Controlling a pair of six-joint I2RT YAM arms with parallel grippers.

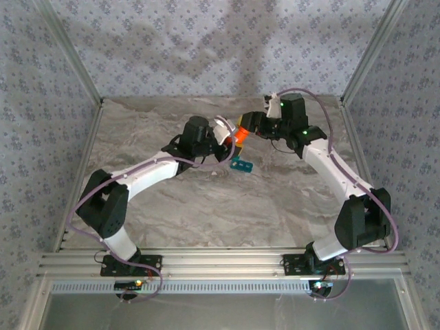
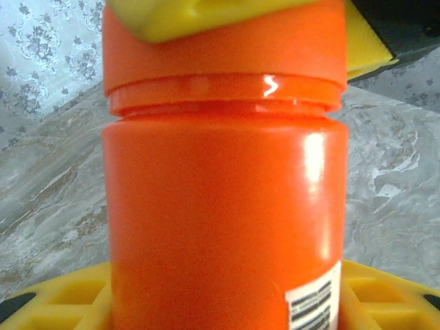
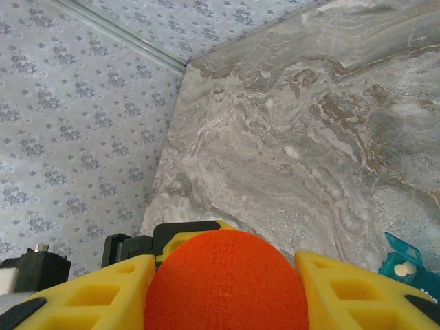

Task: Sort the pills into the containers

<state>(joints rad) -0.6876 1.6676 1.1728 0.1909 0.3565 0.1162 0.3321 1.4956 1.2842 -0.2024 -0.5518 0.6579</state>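
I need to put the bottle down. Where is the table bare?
Bare: the near stretch of table in front of the pill organiser, and the strip along the back wall. Crowded: the middle, around the orange bottle.

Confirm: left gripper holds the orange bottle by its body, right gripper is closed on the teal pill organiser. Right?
No. The right gripper is closed on the cap of the orange bottle; the right wrist view shows it between the fingers, with the teal pill organiser lying free on the table. The left gripper does hold the bottle by its body.
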